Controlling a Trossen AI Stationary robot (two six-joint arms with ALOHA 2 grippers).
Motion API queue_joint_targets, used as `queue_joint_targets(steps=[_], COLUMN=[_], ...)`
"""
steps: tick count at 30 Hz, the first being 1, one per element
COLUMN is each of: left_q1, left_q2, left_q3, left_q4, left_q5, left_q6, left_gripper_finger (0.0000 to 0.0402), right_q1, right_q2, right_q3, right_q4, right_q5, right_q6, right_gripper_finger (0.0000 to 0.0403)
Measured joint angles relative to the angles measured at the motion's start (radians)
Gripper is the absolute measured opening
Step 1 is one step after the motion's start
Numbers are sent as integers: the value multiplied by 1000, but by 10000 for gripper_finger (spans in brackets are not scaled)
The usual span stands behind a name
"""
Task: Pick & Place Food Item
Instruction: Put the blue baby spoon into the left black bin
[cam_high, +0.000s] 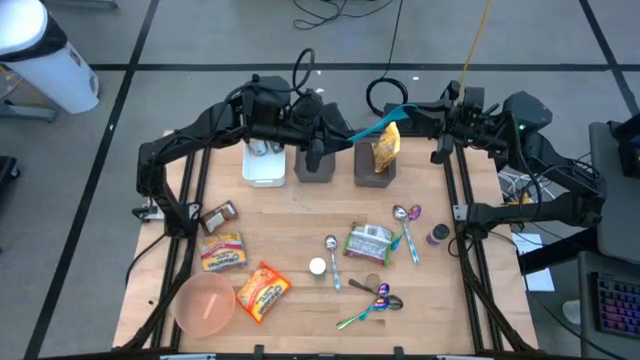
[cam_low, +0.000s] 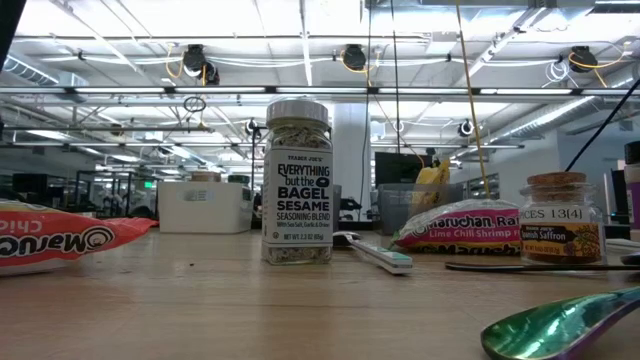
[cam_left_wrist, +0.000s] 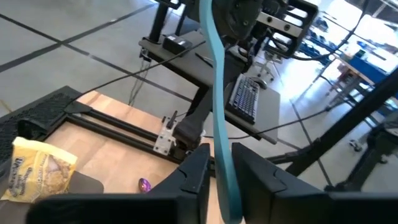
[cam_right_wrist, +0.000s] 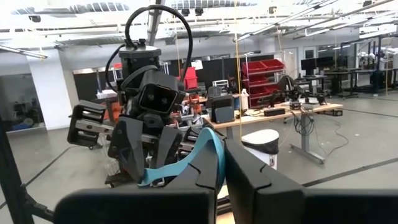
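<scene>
A long, flat teal strip (cam_high: 375, 127) spans the air between my two grippers, above the far edge of the table. My left gripper (cam_high: 340, 135) is slightly open around its one end and my right gripper (cam_high: 410, 110) is shut on its other end. Under the strip a yellow snack bag (cam_high: 386, 148) stands upright in a grey bin (cam_high: 372, 178). In the left wrist view the strip (cam_left_wrist: 214, 74) runs away from the fingers toward the right arm. In the right wrist view it (cam_right_wrist: 186, 163) bends toward the left arm. My left gripper has the teal strip's end (cam_left_wrist: 225, 177) loose between its two fingers, which lie level and come from the table's left. The strip is lifted clear and runs on past the fingertips. My right gripper pinches the strip's other end (cam_right_wrist: 216, 155) between its two fingers, level, from the table's right. The strip curves out of the fingers, clear of everything below.
A white bin (cam_high: 265, 165) and a second grey bin (cam_high: 318, 168) stand at the far edge. On the table lie ramen packs (cam_high: 262, 290), a pink bowl (cam_high: 205, 303), a seasoning jar (cam_low: 298, 180), a small spice jar (cam_high: 437, 236) and several spoons (cam_high: 405, 232).
</scene>
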Motion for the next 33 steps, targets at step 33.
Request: queue_joint_targets(steps=[33], left_q1=[20], left_q2=[28], left_q3=[1], left_q4=[-162], left_q5=[64], left_q6=[45], left_gripper_finger=[178], right_q1=[0], right_q2=[169], right_q3=[0], right_q4=[-14], right_q5=[-131], right_q6=[68], right_gripper_finger=[0])
